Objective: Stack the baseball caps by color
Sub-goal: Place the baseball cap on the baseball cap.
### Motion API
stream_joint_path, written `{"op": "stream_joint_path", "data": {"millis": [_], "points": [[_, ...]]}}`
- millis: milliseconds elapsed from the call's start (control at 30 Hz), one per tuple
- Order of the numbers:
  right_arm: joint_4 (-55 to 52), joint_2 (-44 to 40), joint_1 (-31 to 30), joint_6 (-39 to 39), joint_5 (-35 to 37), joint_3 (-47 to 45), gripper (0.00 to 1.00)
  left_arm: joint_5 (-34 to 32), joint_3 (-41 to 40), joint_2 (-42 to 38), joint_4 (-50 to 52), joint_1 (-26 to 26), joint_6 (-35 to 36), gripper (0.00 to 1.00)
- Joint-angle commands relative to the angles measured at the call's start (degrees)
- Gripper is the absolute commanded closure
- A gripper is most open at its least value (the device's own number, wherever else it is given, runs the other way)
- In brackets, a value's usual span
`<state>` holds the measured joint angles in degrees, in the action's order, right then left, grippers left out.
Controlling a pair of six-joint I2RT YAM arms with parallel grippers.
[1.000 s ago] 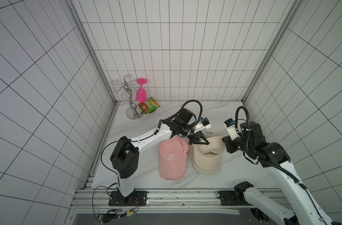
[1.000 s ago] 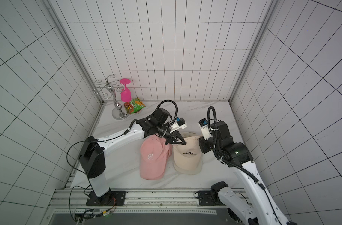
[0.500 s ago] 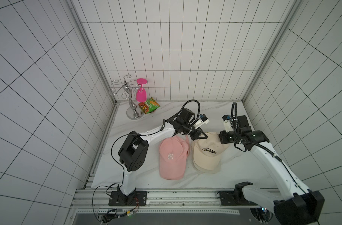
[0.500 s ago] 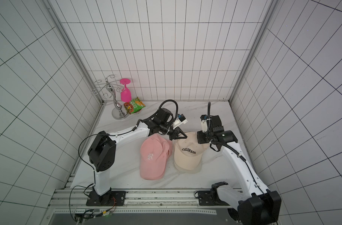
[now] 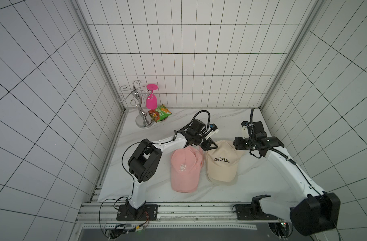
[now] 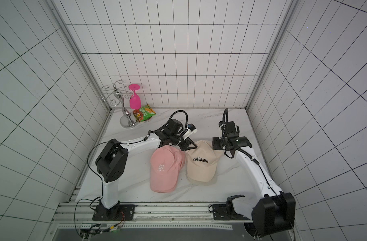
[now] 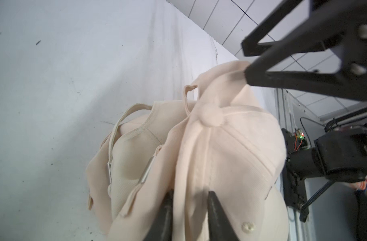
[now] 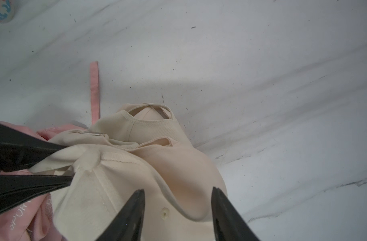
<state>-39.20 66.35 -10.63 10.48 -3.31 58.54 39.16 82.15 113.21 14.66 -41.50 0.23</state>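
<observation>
Cream COLORADO cap (image 5: 221,167) looked stacked; my right fingers (image 8: 128,217) gaped, left fingers (image 7: 217,217) straddled its crown, grip unclear; next needed lifting clear.

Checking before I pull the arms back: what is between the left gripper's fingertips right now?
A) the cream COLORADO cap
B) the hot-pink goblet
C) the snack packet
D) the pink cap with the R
A: in the left wrist view, a fold of the cream COLORADO cap lies between the tips of the left gripper. In a top view they sit at that cap's crown, beside the pink cap.
</observation>
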Motion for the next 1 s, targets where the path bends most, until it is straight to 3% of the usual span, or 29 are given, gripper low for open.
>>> {"op": "stream_joint_path", "data": {"millis": [0,100,333,467,633,967], "points": [[1.0,-5.3,0.7,5.0,2.2,-3.7,0.2,-1.5,-1.6,-2.3,-2.8,0.3,-1.6,0.67],[3.1,-7.7,1.7,6.3,1.2,-7.0,0.15,-1.2,-2.0,-3.2,-3.2,0.4,-2.0,0.64],[6.0,-5.0,5.3,7.6,-4.1,-10.6,0.18,-2.4,-4.3,-3.0,-3.2,0.3,-2.2,0.63],[8.1,-3.1,5.8,8.8,-6.5,-12.8,0.43,-2.5,-5.0,-2.4,-3.4,0.3,-2.8,0.64],[8.9,-3.6,6.2,9.7,-7.3,-14.9,0.97,-1.2,-5.3,-2.7,-3.5,-0.2,-3.1,0.73],[2.9,-11.4,6.1,10.2,-9.2,-14.3,1.0,2.3,-6.8,-5.5,-3.0,-0.4,-2.7,0.98]]}}
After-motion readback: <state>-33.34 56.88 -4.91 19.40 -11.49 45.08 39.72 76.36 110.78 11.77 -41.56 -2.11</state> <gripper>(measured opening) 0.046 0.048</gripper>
